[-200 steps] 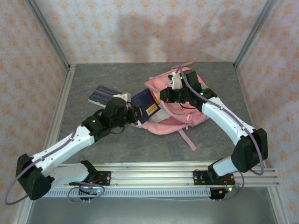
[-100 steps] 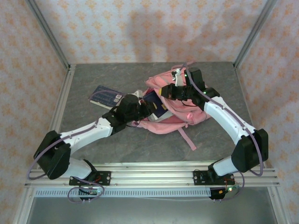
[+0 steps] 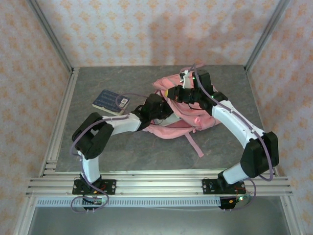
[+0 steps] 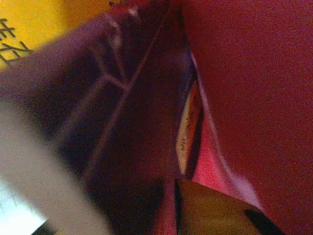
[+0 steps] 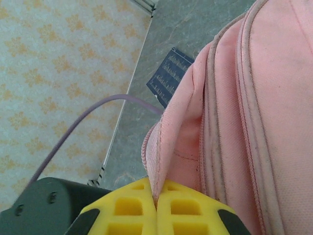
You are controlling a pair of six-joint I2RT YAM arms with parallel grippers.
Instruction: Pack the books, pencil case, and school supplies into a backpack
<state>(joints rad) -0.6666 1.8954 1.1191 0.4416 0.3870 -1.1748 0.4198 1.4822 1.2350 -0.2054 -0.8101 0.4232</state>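
**Book loading into backpack: risks and markings**

At far left on the surface (image 3: 93, 81), a navy book (image 3: 110, 101) lies flat and is not yet packed. Its pale label (image 3: 123, 101) is too small to be read. The left arm (image 3: 122, 123) is stretched right into the mouth of the backpack (image 3: 195, 116), which lies right of centre. The left claw (image 3: 164, 105) is buried there. It stands slightly open; whether anything is gripped cannot be told.

In the left wrist view a second navy book (image 4: 122, 122) is seen against red-pink lining. A yellow cover (image 4: 34, 24) above it bears black strokes, cut off and unreadable. Marks on a pale label edge (image 4: 187, 129) are too blurred to read.

The right claw (image 5: 156, 198) is pinched fully closed on the rim of the opening, which is held up.

Risks, as judged:
- If the rim slips from the right claw, the mouth would drop onto the left arm.
- On withdrawal, the second navy book could be dragged back out or caught on the rim.
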